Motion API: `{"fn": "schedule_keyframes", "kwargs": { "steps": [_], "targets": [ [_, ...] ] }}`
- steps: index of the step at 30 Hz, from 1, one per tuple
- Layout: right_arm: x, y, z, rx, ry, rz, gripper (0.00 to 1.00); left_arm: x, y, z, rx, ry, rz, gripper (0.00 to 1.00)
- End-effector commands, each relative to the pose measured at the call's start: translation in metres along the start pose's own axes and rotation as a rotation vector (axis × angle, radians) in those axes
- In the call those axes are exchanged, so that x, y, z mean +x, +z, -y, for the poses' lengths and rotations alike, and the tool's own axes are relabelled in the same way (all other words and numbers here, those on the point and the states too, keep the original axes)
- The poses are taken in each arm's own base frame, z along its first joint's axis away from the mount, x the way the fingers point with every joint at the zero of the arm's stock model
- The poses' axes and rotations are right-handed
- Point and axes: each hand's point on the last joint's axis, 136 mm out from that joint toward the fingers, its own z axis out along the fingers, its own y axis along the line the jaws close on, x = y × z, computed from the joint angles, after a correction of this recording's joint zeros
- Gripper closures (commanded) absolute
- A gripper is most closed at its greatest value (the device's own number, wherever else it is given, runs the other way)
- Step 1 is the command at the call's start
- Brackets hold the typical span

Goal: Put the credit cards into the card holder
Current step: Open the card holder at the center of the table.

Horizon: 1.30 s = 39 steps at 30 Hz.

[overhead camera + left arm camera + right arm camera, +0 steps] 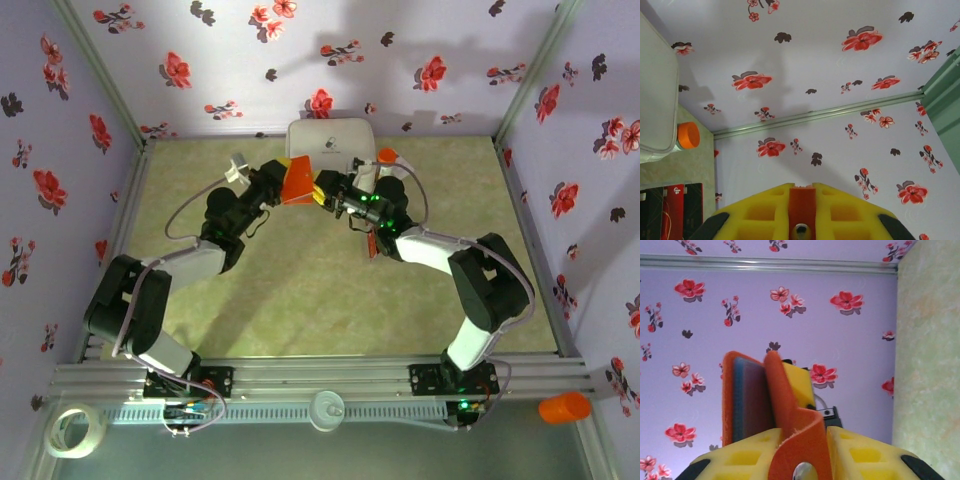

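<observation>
the card holder (777, 395) looks like soft felt — matt orange, with a fuzzy cut edge and a duller blue-grey lining. the fingers (860, 455) of the right gripper (801, 460) are matt yellow plastic, moulded with hollow pockets and slightly grainy. the white case (331, 143) is smooth hard plastic with a faint sheen. the table (300, 310) has a matt, mottled green covering, the walls (200, 70) a flat printed sheet, and the rail (320, 378) along the near edge is pale metal.

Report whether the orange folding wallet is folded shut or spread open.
Partly open: flaps of the bright orange folding wallet stand apart, blue-grey lining showing between.
</observation>
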Motion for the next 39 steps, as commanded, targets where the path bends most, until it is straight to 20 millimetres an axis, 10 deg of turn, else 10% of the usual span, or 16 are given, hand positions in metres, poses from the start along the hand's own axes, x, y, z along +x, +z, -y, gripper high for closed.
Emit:
{"fn": "schedule_keyframes", "kwargs": {
  "steps": [1,10,21,39],
  "targets": [
    [0.013,0.005,-0.023,-0.102,-0.016,-0.066,0.81,0.008,0.006,0.006,0.025,0.003,-0.032,1.0],
    [0.014,0.002,-0.015,-0.083,-0.016,-0.06,1.0,0.007,0.003,0.003,0.017,0.031,-0.031,1.0],
    [0.015,-0.006,0.011,-0.042,0.001,-0.04,1.0,-0.003,-0.019,-0.005,-0.109,0.177,-0.036,0.0],
    [0.039,-0.027,0.068,0.033,0.042,-0.033,1.0,0.007,-0.066,-0.04,-0.755,0.65,-0.356,0.0]
  ]
}}
